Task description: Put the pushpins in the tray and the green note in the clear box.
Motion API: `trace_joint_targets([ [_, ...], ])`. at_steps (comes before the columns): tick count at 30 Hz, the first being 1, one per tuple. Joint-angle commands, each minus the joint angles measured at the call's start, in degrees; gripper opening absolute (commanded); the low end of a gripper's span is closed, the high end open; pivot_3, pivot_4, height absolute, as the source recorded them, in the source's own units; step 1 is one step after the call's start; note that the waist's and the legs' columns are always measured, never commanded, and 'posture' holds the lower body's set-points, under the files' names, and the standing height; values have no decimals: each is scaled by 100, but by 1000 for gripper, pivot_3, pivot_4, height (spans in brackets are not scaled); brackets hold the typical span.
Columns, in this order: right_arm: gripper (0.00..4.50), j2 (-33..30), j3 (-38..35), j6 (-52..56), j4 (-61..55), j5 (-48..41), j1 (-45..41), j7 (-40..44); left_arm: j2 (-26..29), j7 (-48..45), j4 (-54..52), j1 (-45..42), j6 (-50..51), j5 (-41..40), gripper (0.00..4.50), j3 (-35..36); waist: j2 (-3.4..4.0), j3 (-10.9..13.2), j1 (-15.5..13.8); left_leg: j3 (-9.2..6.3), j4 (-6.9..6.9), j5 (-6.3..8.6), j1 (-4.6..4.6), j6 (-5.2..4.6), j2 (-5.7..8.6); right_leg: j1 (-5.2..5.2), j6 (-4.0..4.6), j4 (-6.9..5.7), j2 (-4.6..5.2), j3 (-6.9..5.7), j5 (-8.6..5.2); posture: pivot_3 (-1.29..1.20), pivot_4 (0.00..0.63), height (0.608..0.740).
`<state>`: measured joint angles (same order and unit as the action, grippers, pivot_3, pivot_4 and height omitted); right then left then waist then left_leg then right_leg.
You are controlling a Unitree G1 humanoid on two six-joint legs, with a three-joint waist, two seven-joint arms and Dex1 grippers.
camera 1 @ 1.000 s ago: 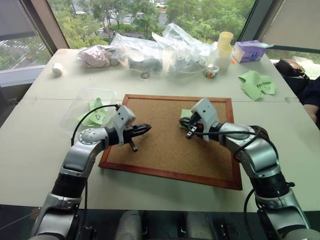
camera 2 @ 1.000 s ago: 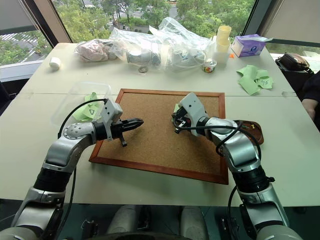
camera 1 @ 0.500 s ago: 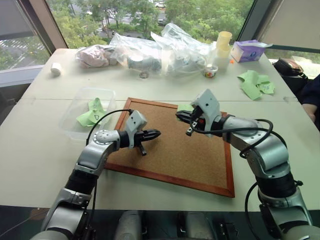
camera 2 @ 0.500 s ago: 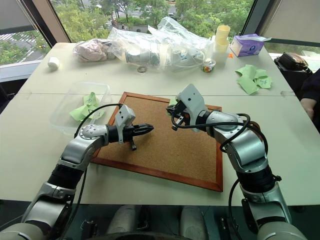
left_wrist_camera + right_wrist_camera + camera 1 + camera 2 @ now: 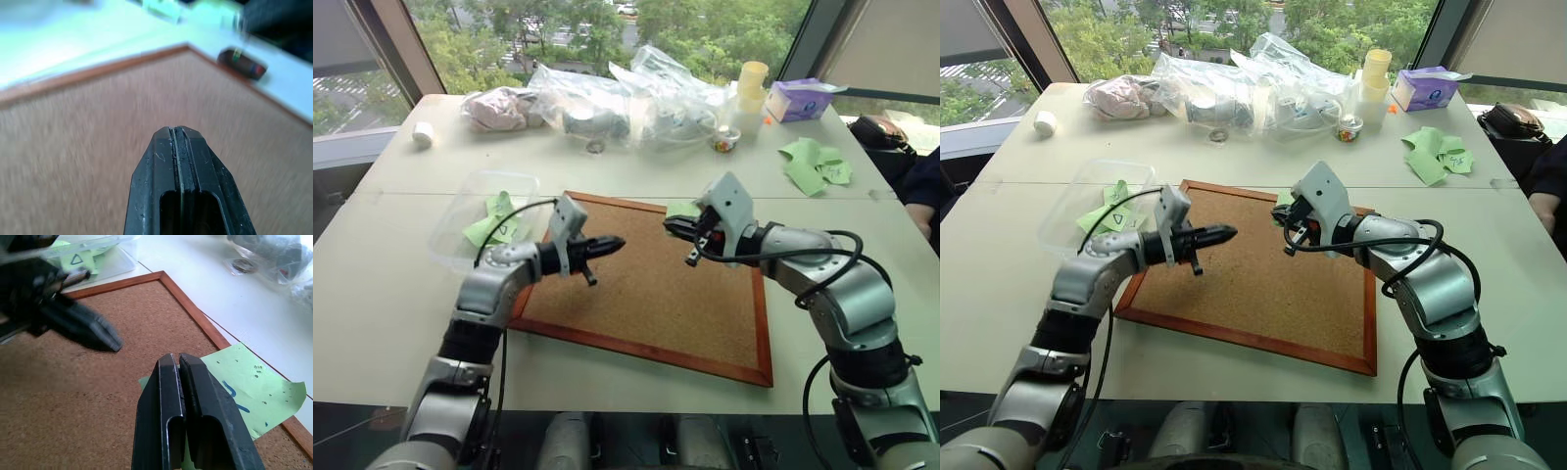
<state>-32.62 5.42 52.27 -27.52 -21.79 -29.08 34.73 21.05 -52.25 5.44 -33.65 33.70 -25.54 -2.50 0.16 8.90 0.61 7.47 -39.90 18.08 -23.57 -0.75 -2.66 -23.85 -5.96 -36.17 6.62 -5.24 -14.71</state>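
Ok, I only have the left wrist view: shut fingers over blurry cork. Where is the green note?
Observer: The light-green square paper note is in the air above the far edge of the wood-framed cork board.
Operator: Is the right gripper on it?
Observer: The right gripper is shut on it; it pinches the paper.
Operator: And the box?
Observer: The clear plastic box sits off the board's left side, behind the left gripper, with green slips inside.
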Motion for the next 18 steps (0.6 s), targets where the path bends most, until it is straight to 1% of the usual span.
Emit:
trace_joint_targets([
  [1, 33, -97, 51, 7, -501, -178, 73, 134, -169, 75, -171, -423, 572, -599, 0, 332, 0, 0, 0, 0, -1, 0, 0, 0, 2, 1, 0, 0, 0, 0, 0, 0, 150, 740],
  [7, 33, -130, 210, 2, -754, -216, 122, 204, -526, 288, 241, -820, 1061, -940, 0, 479, -2, 1, 4, 0, -2, -2, 3, 4, 5, 3, -1, -1, -5, 0, 0, 0, 150, 740],
  [10, 0, -161, 278, 4, -841, -209, 103, 194, -690, 366, 546, -915, 1278, -1028, 999, 516, -2, 1, 2, 1, -4, -3, 3, 5, 6, 7, -1, 0, -7, 0, 0, 0, 150, 740],
  [11, 0, -174, 289, 2, -860, -206, 101, 191, -723, 390, 603, -919, 1324, -1041, 1393, 513, -2, 1, 4, 0, -4, -3, 3, 5, 6, 8, -1, 0, -7, 0, 0, 0, 150, 740],
  [12, 0, -183, 296, 1, -872, -204, 101, 186, -756, 442, 647, -922, 1396, -1053, 1932, 516, -3, 2, 3, 0, -4, -3, 3, 5, 6, 8, -1, 1, -7, 0, 0, 0, 150, 740],
  [14, 0, -208, 309, -11, -883, -193, 95, 185, -810, 469, 690, -913, 1542, -1114, 2852, 518, -3, 2, 1, 1, -4, -3, 3, 5, 6, 7, -1, 0, -7, 0, 0, 0, 150, 740],
  [18, 0, -241, 320, -39, -883, -187, 88, 184, -901, 450, 646, -882, 1880, -1309, 2852, 510, -4, 2, 1, 3, -4, -4, 3, 7, 6, 8, -1, 0, -8, 0, 0, 0, 150, 740],
])
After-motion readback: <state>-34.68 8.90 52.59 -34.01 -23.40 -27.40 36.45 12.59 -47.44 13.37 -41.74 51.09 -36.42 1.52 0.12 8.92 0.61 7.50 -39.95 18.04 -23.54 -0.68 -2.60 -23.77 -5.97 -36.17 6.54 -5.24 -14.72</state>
